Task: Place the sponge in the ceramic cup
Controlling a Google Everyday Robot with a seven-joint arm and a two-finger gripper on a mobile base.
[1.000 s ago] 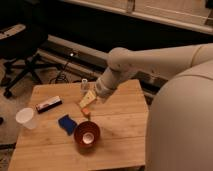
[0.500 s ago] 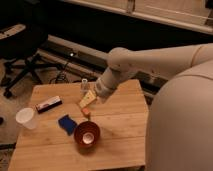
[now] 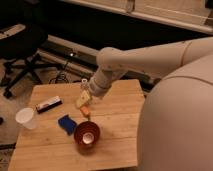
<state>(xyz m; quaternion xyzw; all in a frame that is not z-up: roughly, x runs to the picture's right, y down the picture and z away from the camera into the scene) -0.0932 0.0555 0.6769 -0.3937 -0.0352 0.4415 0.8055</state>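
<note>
The deep-blue sponge (image 3: 66, 124) lies flat on the wooden table (image 3: 115, 150), just left of a copper-brown bowl (image 3: 87, 134). The white ceramic cup (image 3: 26, 118) stands upright near the table's left edge, apart from the sponge. My gripper (image 3: 84, 101) hangs over the table's middle, above and right of the sponge, with pale yellowish fingers pointing down. It touches neither the sponge nor the cup.
A black-and-white bar with a red stripe (image 3: 48, 104) lies at the back left of the table. A small orange thing (image 3: 85, 112) sits just below the gripper. A black office chair (image 3: 22, 50) stands on the floor to the left.
</note>
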